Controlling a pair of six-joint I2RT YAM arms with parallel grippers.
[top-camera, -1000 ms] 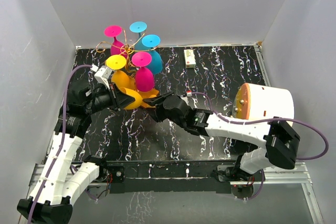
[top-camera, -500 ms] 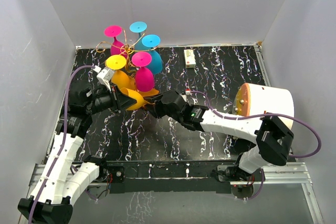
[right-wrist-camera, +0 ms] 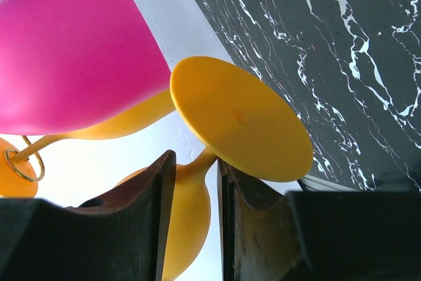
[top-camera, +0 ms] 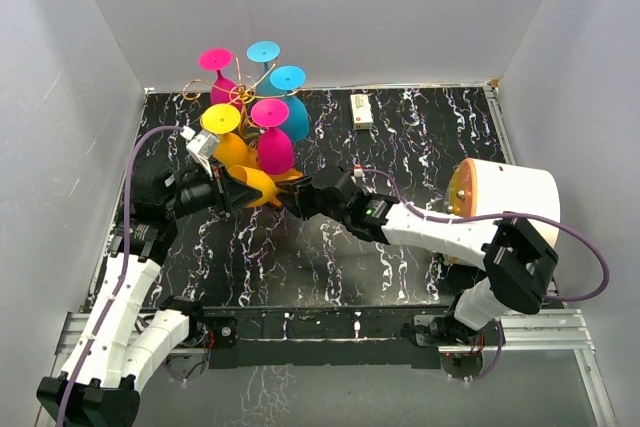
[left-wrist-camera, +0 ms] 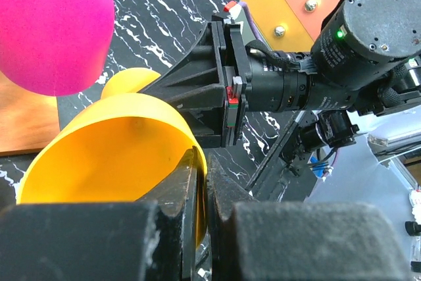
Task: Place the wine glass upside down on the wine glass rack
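A yellow wine glass (top-camera: 255, 187) lies on its side in the air just in front of the wine glass rack (top-camera: 240, 97), a gold wire tree with several coloured glasses hanging foot-up. My left gripper (top-camera: 225, 194) is shut on the rim of its bowl (left-wrist-camera: 112, 156), one finger inside and one outside. My right gripper (top-camera: 288, 197) comes from the right. It is open, its fingers straddling the thin stem just below the round foot (right-wrist-camera: 240, 120). The right finger touches the stem; a gap shows at the left finger (right-wrist-camera: 141, 189).
A magenta glass (top-camera: 272, 142) and a yellow glass (top-camera: 290, 107) hang directly behind the held one. The rack's orange-brown base (top-camera: 293, 176) lies under them. A white drum with an orange face (top-camera: 505, 197) stands at the right, a small white box (top-camera: 362, 110) at the back.
My right gripper has shifted slightly at the yellow glass and its jaws have narrowed round the stem. The left gripper keeps its hold, shifted slightly.
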